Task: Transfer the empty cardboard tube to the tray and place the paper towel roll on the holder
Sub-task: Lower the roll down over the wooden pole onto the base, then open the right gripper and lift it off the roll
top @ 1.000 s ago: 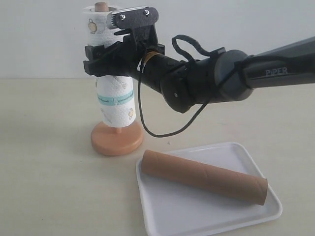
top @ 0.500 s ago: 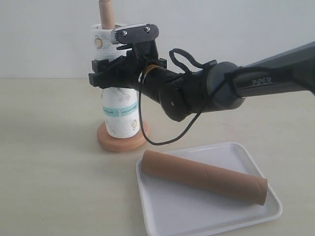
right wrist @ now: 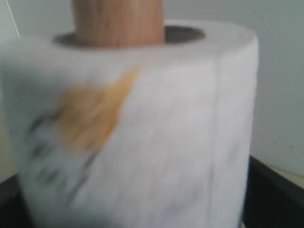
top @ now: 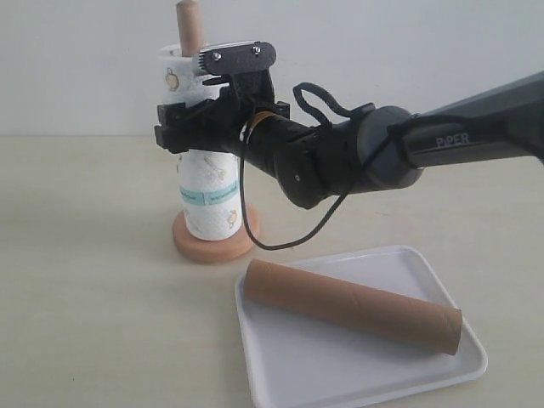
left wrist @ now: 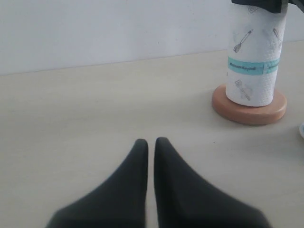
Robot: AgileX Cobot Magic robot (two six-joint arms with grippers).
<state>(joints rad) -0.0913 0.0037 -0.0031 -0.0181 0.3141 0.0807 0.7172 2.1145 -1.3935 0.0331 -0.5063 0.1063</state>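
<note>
Pale beige worktop is meeting a white wall. Near its far edge the paper towel roll is sitting on the holder, with the right gripper opening around its upper part. At the near right corner, the empty cardboard tube is lying in the tray. Over bare worktop, the left gripper is hovering, pinched together on nothing.

The white embossed paper towel roll has slid down the light orange-brown wooden holder, from hanging above its disc base to resting on it; the black right gripper around it lowered too.
</note>
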